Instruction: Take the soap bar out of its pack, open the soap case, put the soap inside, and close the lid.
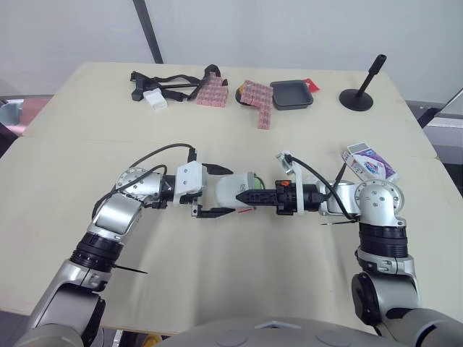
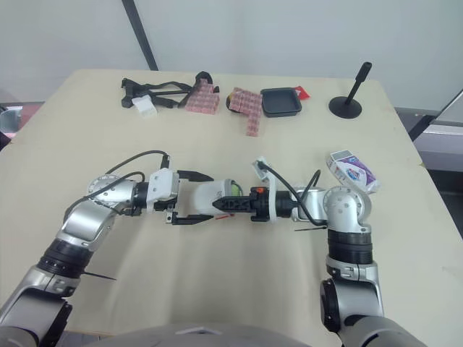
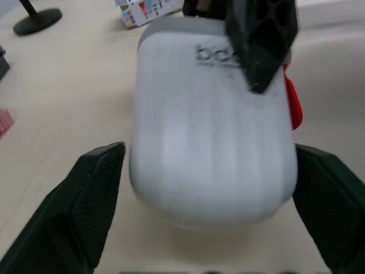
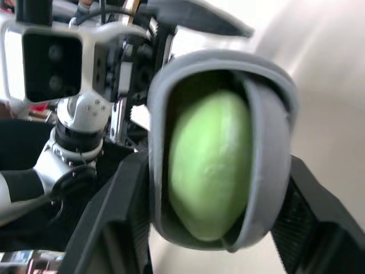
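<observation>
The soap case (image 1: 235, 189), white lid over a grey base, is held on its side above the middle of the table. Its end stands ajar, and the green soap bar (image 4: 210, 165) shows inside the grey rim. My right gripper (image 1: 250, 195) comes in from the right and is shut on that end, one black finger (image 3: 259, 40) lying over the lid. From the left, my left gripper (image 1: 230, 191) is open, its fingers (image 3: 94, 194) flanking the case's other end. The purple and white soap pack (image 1: 369, 160) lies near the table's right edge.
Along the far side lie black straps (image 1: 170, 81), a small white block (image 1: 155, 100), pink patterned packs (image 1: 214, 94), a black tray (image 1: 291, 95) and a black stand (image 1: 359, 97). Bare tabletop (image 1: 239, 289) stretches in front of the arms.
</observation>
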